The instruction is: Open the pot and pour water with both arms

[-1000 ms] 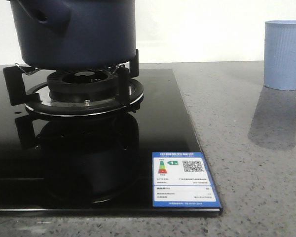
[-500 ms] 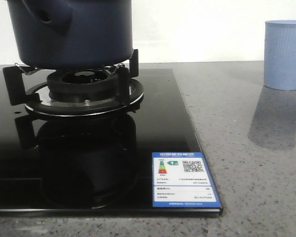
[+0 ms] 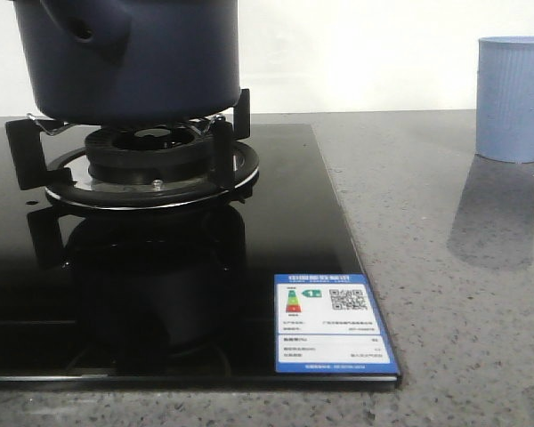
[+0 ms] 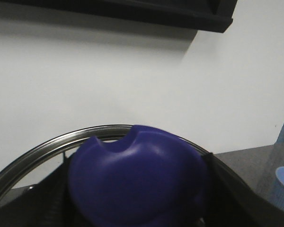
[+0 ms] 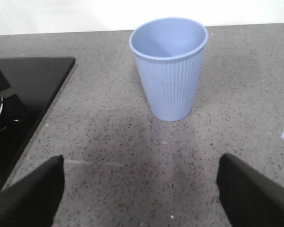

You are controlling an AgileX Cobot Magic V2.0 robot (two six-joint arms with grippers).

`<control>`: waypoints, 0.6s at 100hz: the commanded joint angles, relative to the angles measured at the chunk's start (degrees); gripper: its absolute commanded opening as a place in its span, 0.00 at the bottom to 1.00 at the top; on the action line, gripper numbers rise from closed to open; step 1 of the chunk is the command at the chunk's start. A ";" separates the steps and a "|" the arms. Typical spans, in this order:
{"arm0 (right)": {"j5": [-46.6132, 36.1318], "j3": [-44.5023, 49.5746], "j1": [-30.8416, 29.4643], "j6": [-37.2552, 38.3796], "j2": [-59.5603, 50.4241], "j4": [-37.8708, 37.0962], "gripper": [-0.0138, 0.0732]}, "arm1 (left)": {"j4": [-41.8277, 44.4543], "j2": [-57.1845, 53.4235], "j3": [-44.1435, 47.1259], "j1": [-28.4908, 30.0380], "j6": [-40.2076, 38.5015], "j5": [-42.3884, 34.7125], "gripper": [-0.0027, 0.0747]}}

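The dark navy pot point(image 3: 133, 62) sits on the burner grate point(image 3: 151, 160) at the far left, its side lug point(image 3: 84, 31) facing me. In the left wrist view, my left gripper point(image 4: 139, 194) is shut on the lid's blue knob point(image 4: 142, 170). The lid's metal rim point(image 4: 61, 142) arcs behind the knob against the white wall. The light blue ribbed cup point(image 3: 513, 98) stands upright and empty on the counter at the right. My right gripper point(image 5: 140, 184) is open just above the counter, a short way in front of the cup point(image 5: 170, 71). Neither gripper shows in the front view.
The black glass hob point(image 3: 160, 294) covers the left half of the grey speckled counter point(image 3: 445, 267), with a blue and white label point(image 3: 332, 325) at its front right corner. The hob's edge point(image 5: 33, 94) lies left of the right gripper. A white wall runs behind.
The pot has shifted slightly to the left on the grate since a second ago. The cup has not moved.
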 commanded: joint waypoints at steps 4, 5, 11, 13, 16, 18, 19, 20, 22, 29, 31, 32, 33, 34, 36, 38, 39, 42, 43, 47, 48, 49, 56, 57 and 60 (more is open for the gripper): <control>-9.15 -1.94 -0.25 -0.69 3.72 0.25 0.81 | -0.09 -3.23 -1.95 1.55 -0.36 -6.94 0.51; -9.77 -1.94 -0.25 -0.69 3.94 0.25 0.81 | -0.09 -3.24 -1.95 1.65 -0.36 -6.94 0.51; -12.41 -1.94 -0.25 -0.69 6.07 0.25 0.81 | -0.09 -3.83 -1.95 2.44 -0.36 -6.94 0.51; -13.31 -1.94 -0.25 -0.69 6.94 0.25 0.81 | -0.09 -3.97 -1.95 2.67 -0.36 -6.94 0.51; -14.36 -1.94 -0.25 -0.69 8.09 0.25 0.81 | -0.09 -4.30 -1.95 2.96 -0.36 -6.94 0.51; -15.17 -1.94 -0.25 -0.69 8.93 0.25 0.81 | -0.09 -4.45 -1.95 3.07 -0.36 -6.94 0.51; -15.78 -1.94 -0.25 -0.69 9.23 0.25 0.81 | -0.09 -4.46 -1.95 3.21 -0.36 -6.94 0.51; -16.05 -1.94 -0.25 -0.69 9.86 0.25 0.81 | -0.09 -4.58 -1.95 3.34 -0.36 -6.94 0.51; -16.82 -1.94 -0.25 -0.69 10.82 0.25 0.81 | -0.09 -4.73 -1.95 3.48 -0.36 -6.94 0.51; -19.58 -1.94 -0.25 -0.69 13.83 0.25 0.81 | -0.09 -5.10 -1.95 3.57 -0.36 -6.94 0.51; -20.33 -1.94 -0.25 -0.69 14.73 0.25 0.81 | -0.09 -5.21 -1.95 3.57 -0.36 -6.94 0.51; -20.59 -1.94 -0.25 -0.69 15.03 0.25 0.81 | -0.09 -5.22 -1.95 3.57 -0.36 -6.94 0.51; -21.13 -1.94 -0.25 -0.69 15.33 0.25 0.81 | -0.09 -5.35 -1.95 3.57 -0.36 -6.94 0.51; -21.38 -1.94 -0.25 -0.69 15.92 0.25 0.81 | -0.09 -5.33 -1.95 3.57 -0.36 -6.94 0.51; -22.14 -1.94 -0.25 -0.69 16.78 0.25 0.81 | -0.09 -5.33 -1.95 3.57 -0.36 -6.94 0.51; -22.91 -1.94 -0.25 -0.69 17.35 0.25 0.81 | -0.09 -5.45 -1.95 3.57 -0.36 -6.94 0.51; -23.16 -1.94 -0.25 -0.69 17.93 0.25 0.81 | -0.09 -5.45 -1.95 3.57 -0.36 -6.94 0.51; -24.11 -1.94 -0.14 -0.69 19.02 0.25 0.81 | -0.09 -5.45 -1.95 3.57 -0.36 -6.94 0.51; -24.61 -1.94 -0.14 -0.69 19.58 0.25 0.81 | -0.09 -5.45 -1.95 3.57 -0.36 -6.94 0.51; -25.84 -1.94 -0.14 -0.69 20.91 0.25 0.81 | -0.09 -5.45 -1.95 3.57 -0.36 -6.94 0.51; -26.04 -1.94 -0.14 -0.69 21.41 0.25 0.81 | -0.09 -5.45 -1.95 3.57 -0.36 -6.94 0.51; -26.26 -1.94 -0.14 -0.69 21.65 0.25 0.81 | -0.09 -5.45 -1.95 3.57 -0.36 -6.94 0.51; -28.65 -1.94 -0.01 -0.69 23.71 0.25 0.81 | -0.09 -5.45 -1.95 3.57 -0.36 -6.94 0.51; -29.08 -1.94 -0.01 -0.58 24.04 0.25 0.81 | -0.09 -5.45 -1.95 3.57 -0.36 -6.94 0.51; -29.83 -1.94 0.37 -0.49 24.60 0.25 0.81 | -0.09 -5.45 -1.95 3.57 -0.36 -6.94 0.51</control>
